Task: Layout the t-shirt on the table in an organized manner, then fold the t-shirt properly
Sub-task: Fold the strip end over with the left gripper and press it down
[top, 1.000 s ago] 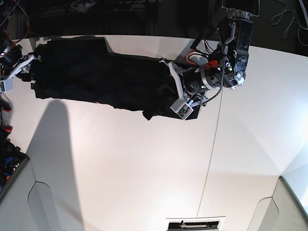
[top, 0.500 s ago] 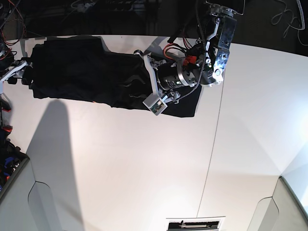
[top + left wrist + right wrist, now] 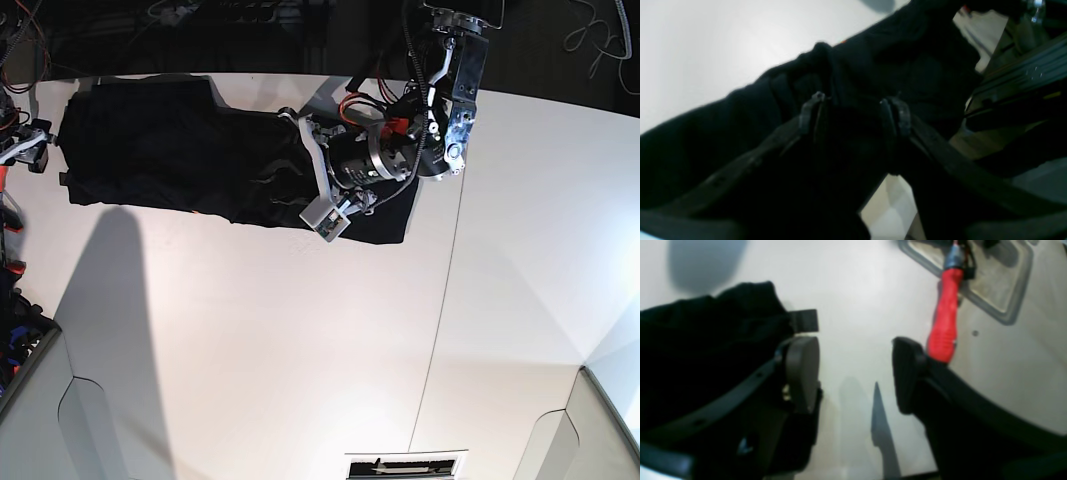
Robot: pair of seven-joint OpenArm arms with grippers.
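Observation:
The black t-shirt (image 3: 170, 150) lies in a long, rumpled band across the far part of the white table (image 3: 300, 350), plain black side up. My left gripper (image 3: 308, 168) hovers over its right portion, jaws apart. In the left wrist view, the left gripper (image 3: 853, 111) is open, with only dark t-shirt (image 3: 890, 60) cloth behind its fingertips (image 3: 810, 110). My right gripper (image 3: 25, 148) is at the shirt's left end, off its edge. In the right wrist view, the right gripper (image 3: 853, 373) is open over bare table, and the t-shirt (image 3: 700, 350) lies against its left finger (image 3: 803, 370).
A thin dark seam (image 3: 440, 300) runs down the table right of the shirt. A red part (image 3: 945, 323) and a grey frame (image 3: 1003, 303) lie beyond the right gripper. Dark racks and cables stand past the far edge. A dark slot with a white rim (image 3: 405, 466) sits at the near edge.
My left gripper moved left along the shirt and opened, leaving the shirt's right end flat on the table. My right gripper opened and drew left, off the shirt's left edge.

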